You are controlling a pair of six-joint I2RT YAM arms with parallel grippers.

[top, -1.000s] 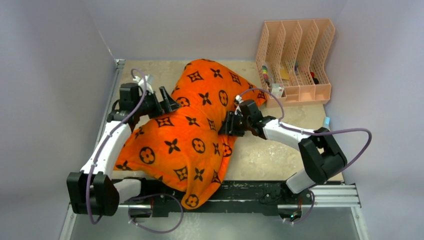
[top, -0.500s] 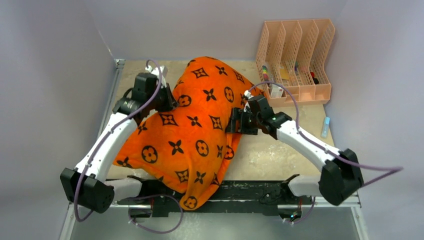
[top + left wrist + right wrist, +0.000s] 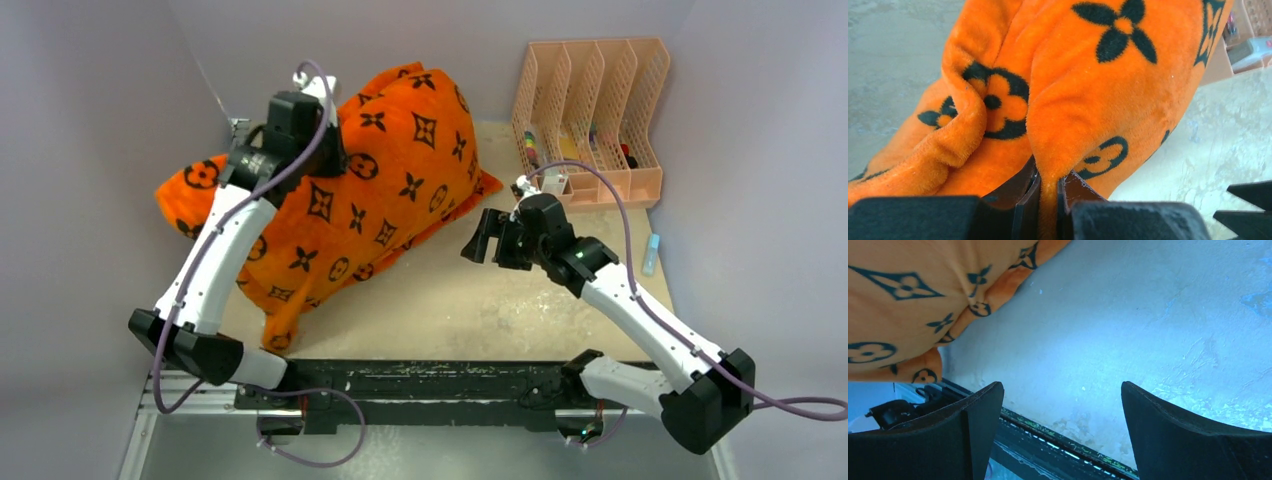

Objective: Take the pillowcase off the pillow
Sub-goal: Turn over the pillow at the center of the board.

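Left of the peach file rack (image 3: pixel 590 120), toward the back of the bench (image 3: pixel 480 300), I see the pillowcase (image 3: pixel 390 170) heaped up in a plump orange mound; my left pincer (image 3: pixel 1048 192) is pinching a fold of its plush on the side away from the rack; my right pincer (image 3: pixel 1060 395) hangs spread wide over bare bench, nearer me than the rack, touching nothing; the pillow is hidden, seemingly inside the cover.
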